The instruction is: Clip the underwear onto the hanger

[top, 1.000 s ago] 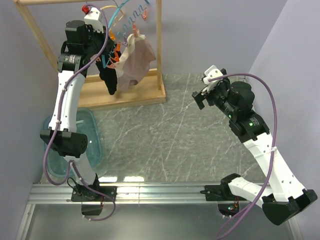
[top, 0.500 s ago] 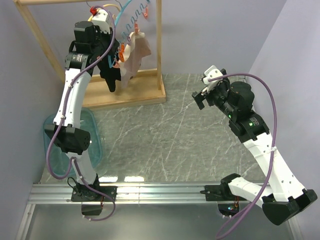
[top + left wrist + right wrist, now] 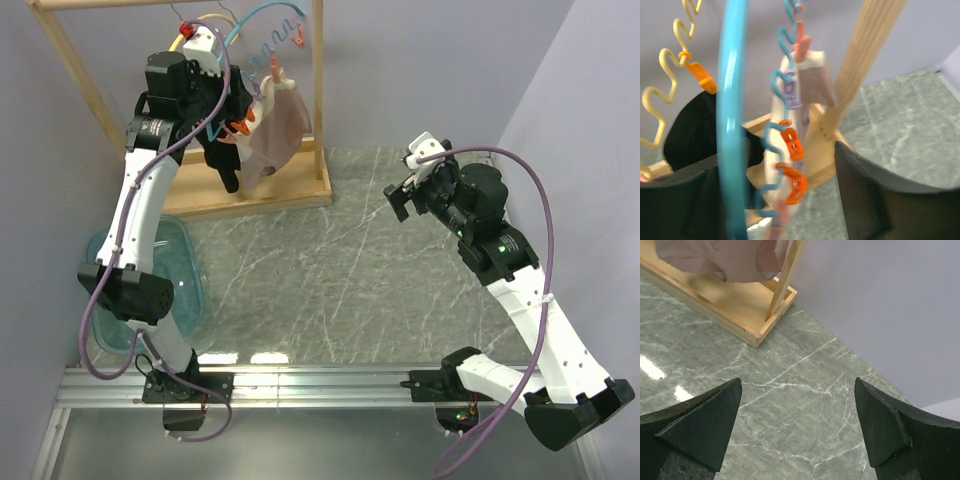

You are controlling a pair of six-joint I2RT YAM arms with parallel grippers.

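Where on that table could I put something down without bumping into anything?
The green marble tabletop is bare in the middle, between the wooden rack behind, the teal tub left, the right arm and the metal rail in front. Around the rack it is crowded: left arm, light-blue hanger, underwear and black garment.

Two white-and-black arms, each trailing a purple cable [image 3: 547, 240].
Left arm [image 3: 135, 215] at nine o'clock, right arm [image 3: 545, 320] at four: white links, black joint housings, matte black wedge fingers [image 3: 695, 422].
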